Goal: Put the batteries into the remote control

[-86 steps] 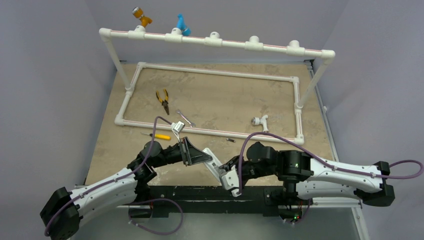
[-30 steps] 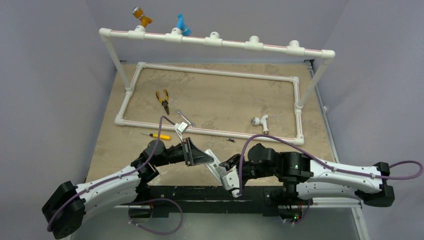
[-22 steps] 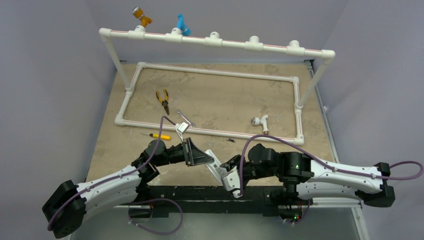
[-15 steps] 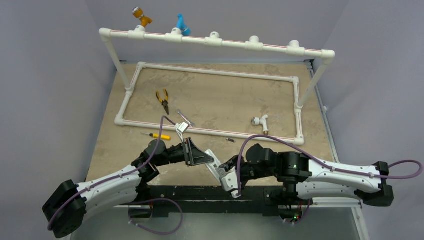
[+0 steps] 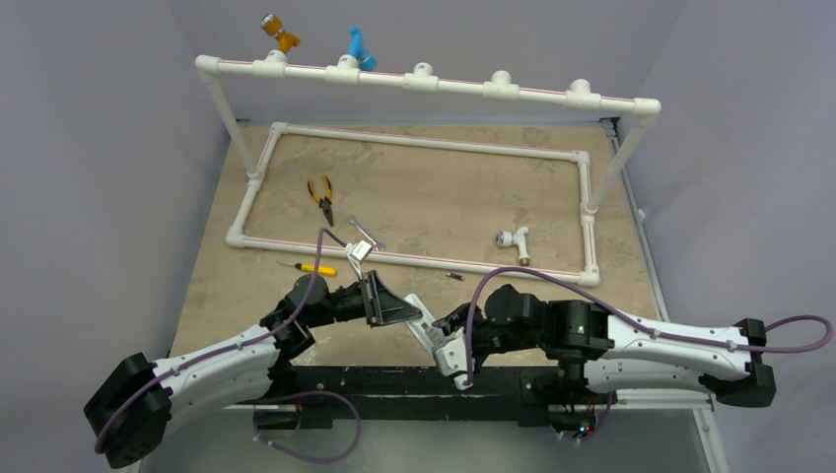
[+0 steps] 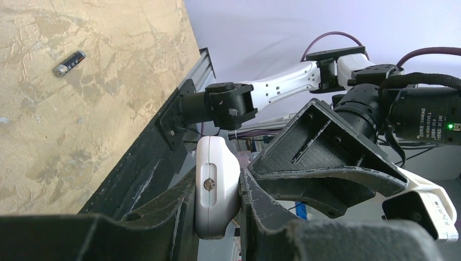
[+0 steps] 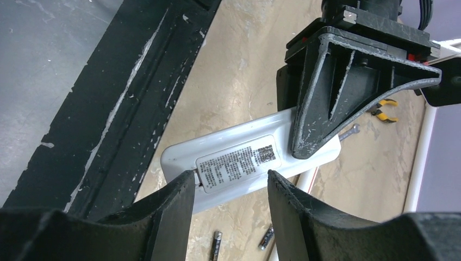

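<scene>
My left gripper (image 5: 396, 311) is shut on one end of the white remote control (image 5: 421, 320) and holds it above the table's near edge. In the left wrist view the remote control (image 6: 216, 185) is clamped edge-on between the fingers. The right wrist view shows the remote control (image 7: 239, 160) from the back, with a printed label. My right gripper (image 7: 231, 184) is open just in front of that back. Its left fingertip (image 7: 185, 187) meets the label panel's edge. Two batteries (image 7: 216, 242) (image 7: 266, 237) lie on the table below. One battery (image 5: 453, 277) shows by the pipe.
A white PVC pipe frame (image 5: 414, 258) lies on the table, with a taller pipe rail (image 5: 424, 79) behind. Yellow pliers (image 5: 319, 197), a silver wrench (image 5: 365, 232), a yellow-handled screwdriver (image 5: 313, 268) and a white fitting (image 5: 513, 238) lie about. A black rail (image 7: 136, 81) runs along the table's near edge.
My right gripper's jaws have spread a little wider by the remote's back. The left gripper and the remote have stayed in place.
</scene>
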